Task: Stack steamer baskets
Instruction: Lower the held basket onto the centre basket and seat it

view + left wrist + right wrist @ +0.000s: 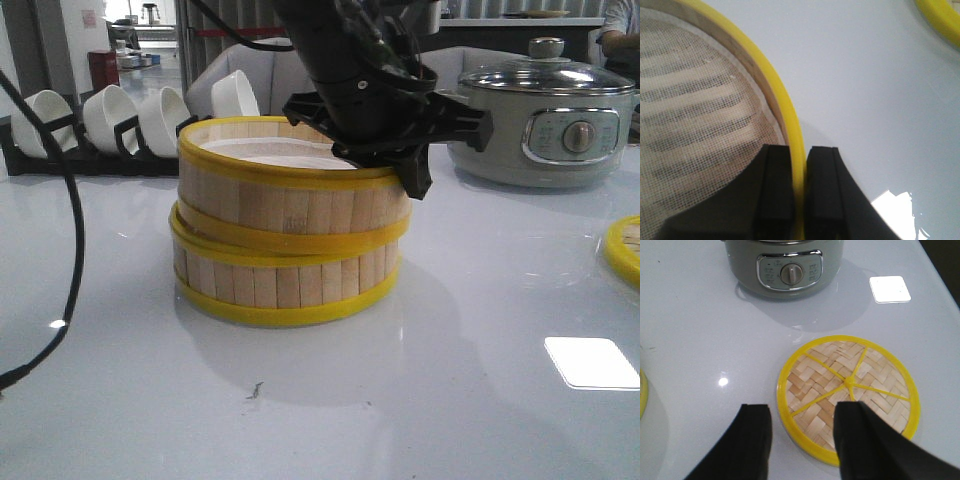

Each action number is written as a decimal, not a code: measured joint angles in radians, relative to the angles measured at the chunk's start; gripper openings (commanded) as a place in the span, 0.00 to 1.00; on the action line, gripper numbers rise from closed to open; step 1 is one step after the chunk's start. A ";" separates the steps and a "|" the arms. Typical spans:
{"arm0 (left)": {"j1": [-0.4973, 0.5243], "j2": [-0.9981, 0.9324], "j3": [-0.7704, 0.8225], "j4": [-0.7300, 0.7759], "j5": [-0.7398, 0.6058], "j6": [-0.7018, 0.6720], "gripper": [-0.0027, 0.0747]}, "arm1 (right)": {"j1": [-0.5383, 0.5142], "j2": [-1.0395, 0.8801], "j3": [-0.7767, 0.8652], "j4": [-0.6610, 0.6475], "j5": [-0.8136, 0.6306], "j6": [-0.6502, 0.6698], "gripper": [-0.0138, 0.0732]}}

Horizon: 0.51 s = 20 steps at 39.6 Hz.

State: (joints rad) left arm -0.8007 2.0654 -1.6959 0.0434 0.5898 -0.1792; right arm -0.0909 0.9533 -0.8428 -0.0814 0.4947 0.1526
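Here, round slatted steamer baskets (pixel 290 235) stacked, yellow-rimmed.

upper basket (pixel 290 190) on lower basket (pixel 285 285) | pot (pixel 545 125) behind-right | bowl rack (pixel 100 130) behind-left

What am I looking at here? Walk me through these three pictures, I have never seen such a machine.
This is a robot with two arms, each ending in a two-fingered gripper. The front view looks forward over a white table. The other two pictures come from cameras on each wrist.

On the table, one steamer basket sits on another steamer basket. The left gripper pinches the upper basket's yellow rim, one finger inside and one outside.

The right gripper is open and holds nothing; it hovers near a woven bamboo lid lying flat. Behind stand a grey electric pot and a rack of white bowls.
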 measured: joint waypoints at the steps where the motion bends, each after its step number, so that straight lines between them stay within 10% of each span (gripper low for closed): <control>1: 0.000 0.000 0.000 0.002 0.002 0.000 0.15 | 0.000 0.000 0.000 0.000 0.000 0.000 0.62; 20: 0.002 -0.017 0.000 0.028 0.019 0.000 0.15 | 0.000 0.000 0.000 0.000 0.000 0.000 0.62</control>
State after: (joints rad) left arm -0.7989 2.0488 -1.6959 0.0711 0.6083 -0.1792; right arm -0.0909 0.9533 -0.8428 -0.0814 0.4947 0.1526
